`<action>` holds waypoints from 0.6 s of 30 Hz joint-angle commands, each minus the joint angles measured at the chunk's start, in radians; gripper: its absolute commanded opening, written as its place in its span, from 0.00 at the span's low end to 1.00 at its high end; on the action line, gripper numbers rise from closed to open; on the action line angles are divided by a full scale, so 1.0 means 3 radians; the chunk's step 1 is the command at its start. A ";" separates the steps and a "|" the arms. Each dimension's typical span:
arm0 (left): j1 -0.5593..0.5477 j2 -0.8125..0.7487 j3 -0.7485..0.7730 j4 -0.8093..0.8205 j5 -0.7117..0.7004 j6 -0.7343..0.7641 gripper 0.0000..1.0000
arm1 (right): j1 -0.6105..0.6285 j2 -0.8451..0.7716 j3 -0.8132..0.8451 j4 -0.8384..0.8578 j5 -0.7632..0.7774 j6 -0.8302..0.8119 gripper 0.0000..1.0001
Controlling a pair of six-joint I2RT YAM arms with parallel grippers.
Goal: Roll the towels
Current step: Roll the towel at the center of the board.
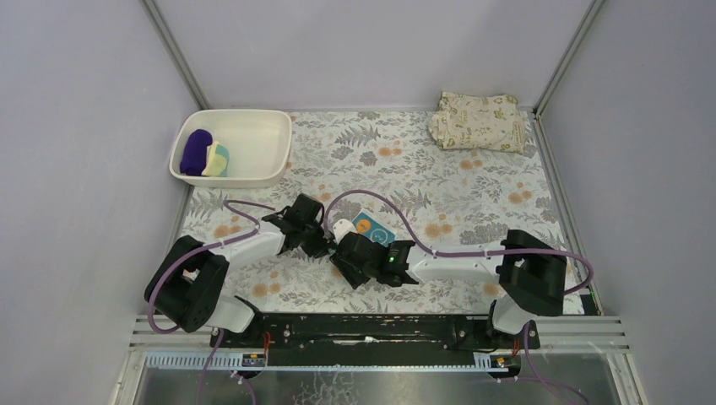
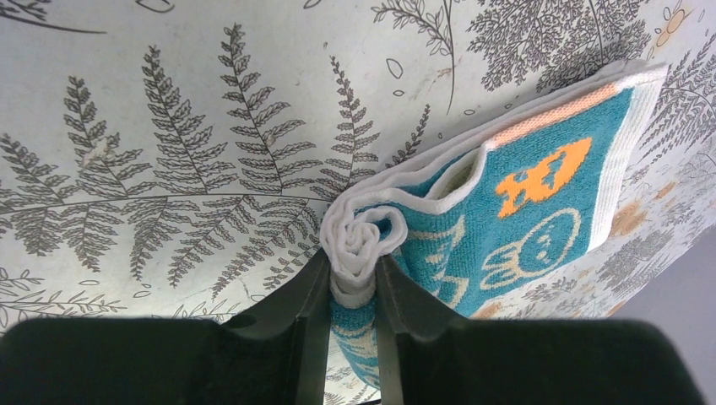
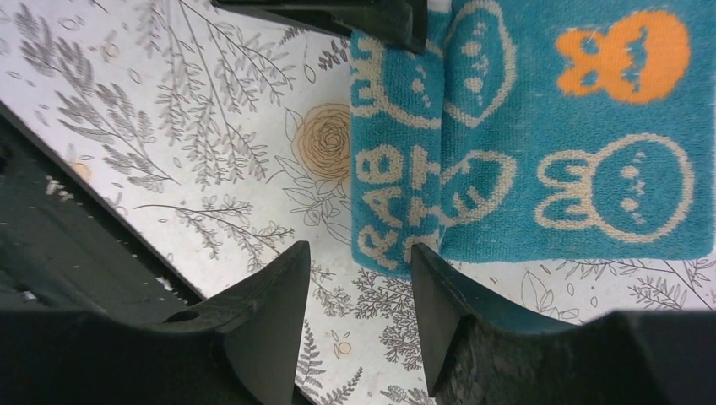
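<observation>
Left gripper [image 2: 352,272] pinches the coiled end of the teal towel [image 2: 540,202] lying on the table [image 2: 169,101], anchoring the roll; right gripper [image 3: 359,291] hangs spread over its near edge, perhaps to steady it.

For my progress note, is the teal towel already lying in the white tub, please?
No, the teal towel lies on the table, its rolled end pinched in the left claw.

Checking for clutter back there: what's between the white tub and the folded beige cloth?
Nothing but bare floral tablecloth between the tub and the beige cloth, as the top view shows.
</observation>
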 commanded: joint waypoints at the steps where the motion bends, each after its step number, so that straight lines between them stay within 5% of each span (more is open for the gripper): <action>1: -0.0024 0.0017 0.0007 -0.0186 -0.0167 -0.0014 0.20 | 0.0015 0.0154 0.0096 0.0162 0.0125 -0.0074 0.54; 18: -0.0027 0.0069 0.0054 -0.0217 -0.0203 -0.0017 0.24 | 0.0071 0.0687 0.0035 -0.0330 0.0407 0.0003 0.43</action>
